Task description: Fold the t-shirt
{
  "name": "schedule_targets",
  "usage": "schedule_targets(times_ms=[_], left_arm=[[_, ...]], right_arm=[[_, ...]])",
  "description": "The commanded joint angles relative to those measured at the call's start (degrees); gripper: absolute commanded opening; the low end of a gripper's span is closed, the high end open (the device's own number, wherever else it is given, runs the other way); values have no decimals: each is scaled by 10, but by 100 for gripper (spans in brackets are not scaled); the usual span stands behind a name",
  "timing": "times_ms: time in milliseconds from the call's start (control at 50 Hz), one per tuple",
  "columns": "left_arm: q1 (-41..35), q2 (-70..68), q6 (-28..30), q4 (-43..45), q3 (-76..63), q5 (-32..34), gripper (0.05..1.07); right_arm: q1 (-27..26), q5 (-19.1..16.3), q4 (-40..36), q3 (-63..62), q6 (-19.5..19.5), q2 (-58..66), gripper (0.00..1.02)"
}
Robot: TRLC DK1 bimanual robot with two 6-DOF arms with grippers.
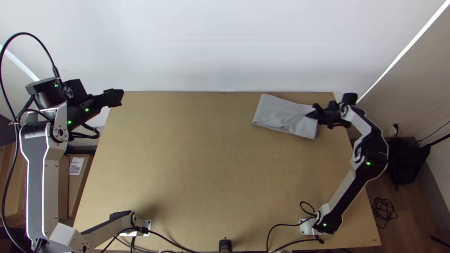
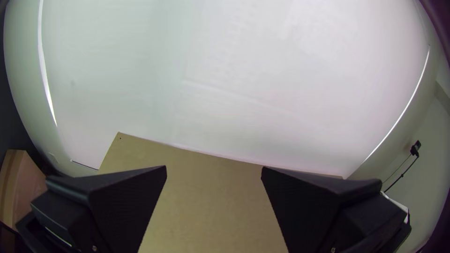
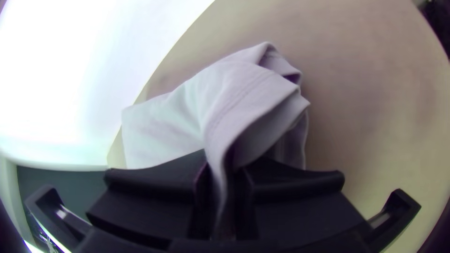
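At far right, the folded t-shirt point(image 1: 281, 114) is pinched by the right gripper point(image 3: 228, 164). The left gripper point(image 2: 214, 167) is spread wide. Folds could be undone by dragging

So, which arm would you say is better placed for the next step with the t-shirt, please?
The right, I'd say: its gripper pinches one end of the t-shirt near the far right corner of the table, while the left gripper hangs open by the far left one.
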Motion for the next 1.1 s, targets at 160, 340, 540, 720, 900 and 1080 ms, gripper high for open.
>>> schedule_targets(times_ms=[160,340,540,720,900,1080], left_arm=[[3,1,7,13,-14,13,103],[7,-11,9,14,-16,14,103],[18,-39,10,33,-45,14,103],[42,-114,5,138,-147,14,103],[56,-191,24,211,-234,-8,103],[56,-273,48,284,-340,-52,103]], right_arm=[[-77,41,-2,-34,-28,-65,99],[-115,135,44,-86,-37,-156,99],[-175,188,74,-168,-102,-330,99],[-225,188,144,-228,-136,-498,99],[-247,189,208,-263,-140,-657,99],[-239,190,400,-401,-137,-841,99]])
